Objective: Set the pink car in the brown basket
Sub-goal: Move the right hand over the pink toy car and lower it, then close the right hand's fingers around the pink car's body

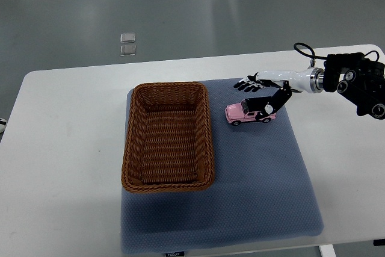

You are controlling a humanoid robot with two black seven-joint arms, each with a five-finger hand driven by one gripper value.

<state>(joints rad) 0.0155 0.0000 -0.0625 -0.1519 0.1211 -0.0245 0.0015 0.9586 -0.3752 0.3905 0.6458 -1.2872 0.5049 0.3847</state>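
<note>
From above, the right hand (260,91) reaches in from the right side of the table (66,118), and its arm (355,82) is dark with a cable on top. The fingers (245,83) are stretched out flat toward the left, and the thumb points down and touches the rear of the car (248,112). The hand is released; it is not closed around anything. Just below the hand stands the pink car on its wheels, on the blue mat (258,185), with its front to the left. Farther left of the hand, just beside the car but not touching it, sits the brown basket (168,185), also on the mat, and I see nothing inside it. Far up and left of the hand, on the grey floor, lie two small clear squares (127,44). The left hand does not show.
</note>
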